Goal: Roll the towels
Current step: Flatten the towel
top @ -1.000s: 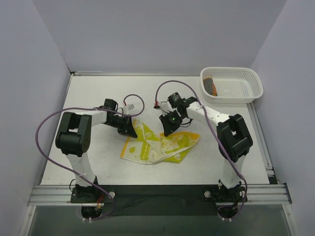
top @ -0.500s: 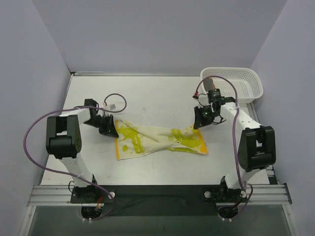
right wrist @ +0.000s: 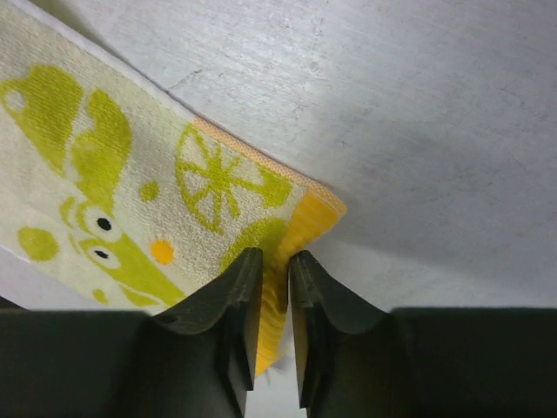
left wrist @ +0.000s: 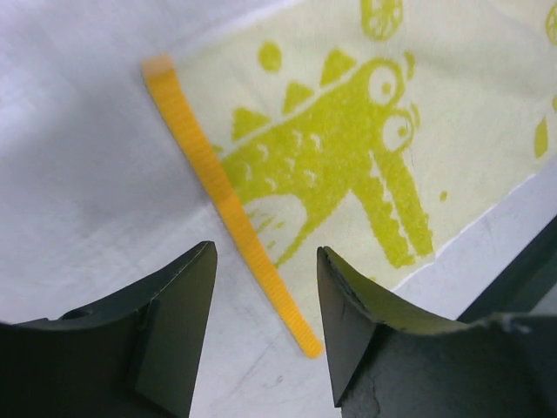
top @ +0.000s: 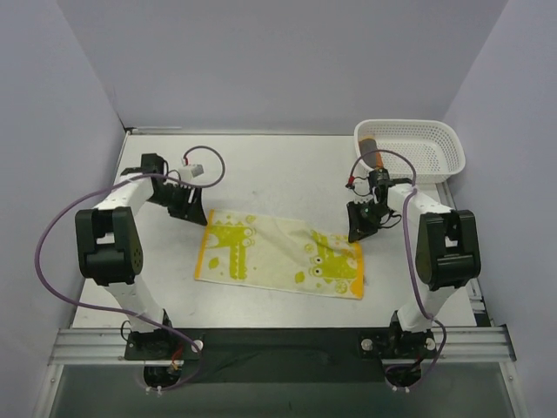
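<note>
Table (top: 278,174): white and flat, carries everything; the two arms reach in from the near edge

Yellow towel (top: 278,254): pale yellow with lime-green animal prints, lying spread out and nearly flat in the middle of the table, long side running left to right, no roll begun

Basket (top: 439,161): white mesh, at the far right corner, well apart from the spread towel

Left gripper (top: 184,207): jaws spread wide and holding nothing, poised over the towel's left far corner; in the wrist view the orange hem (left wrist: 228,202) runs between the two fingers without touching them

Right gripper (right wrist: 274,261): jaws pinched nearly together on the hem at the right far corner, with cloth caught between them

Orange towel (top: 374,146): small orange and dark bundle at the basket's left end, partly behind the cable; it looks rolled already, though that is a judgement

Handling: thin, light and limp cloth that will sag and wrinkle if lifted by one point, and will not slide far on the table

Where to take hold: both corners of one short hem together, pinching the firmer woven band, so the edge turns over evenly

Risk: an uneven pinch would skew the roll or drag the whole towel
</note>
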Robot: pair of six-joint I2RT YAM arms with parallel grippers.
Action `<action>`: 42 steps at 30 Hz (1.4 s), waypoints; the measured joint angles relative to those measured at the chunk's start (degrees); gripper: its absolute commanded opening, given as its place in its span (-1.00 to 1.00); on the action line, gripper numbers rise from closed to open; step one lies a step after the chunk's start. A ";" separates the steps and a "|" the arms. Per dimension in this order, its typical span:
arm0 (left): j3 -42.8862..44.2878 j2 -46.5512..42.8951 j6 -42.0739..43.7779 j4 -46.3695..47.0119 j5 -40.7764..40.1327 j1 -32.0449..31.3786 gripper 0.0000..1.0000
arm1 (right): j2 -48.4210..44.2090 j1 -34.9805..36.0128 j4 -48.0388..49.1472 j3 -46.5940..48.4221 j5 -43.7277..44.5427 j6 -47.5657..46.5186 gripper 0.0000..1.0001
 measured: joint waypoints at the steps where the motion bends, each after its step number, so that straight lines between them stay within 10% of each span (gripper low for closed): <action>1: 2.43 0.04 0.26 0.07 -0.22 -0.15 0.21 | 0.33 -0.07 -0.04 0.00 0.50 0.09 -0.28; 15: 13.66 11.74 -0.35 5.18 -9.60 -7.52 0.17 | 4.83 -2.67 0.85 8.48 1.55 2.60 -0.19; 35: 13.64 15.30 -5.66 8.66 -13.03 -5.44 -0.57 | 17.40 0.63 0.20 20.46 3.65 5.35 -0.80; 39: 15.58 16.59 -7.04 8.50 -13.09 -2.75 -0.46 | 20.17 1.44 0.52 25.51 6.97 6.21 -0.53; 42: 17.84 17.70 -7.61 8.66 -12.79 -0.70 -0.03 | 21.29 1.51 1.14 28.11 8.15 6.84 -0.23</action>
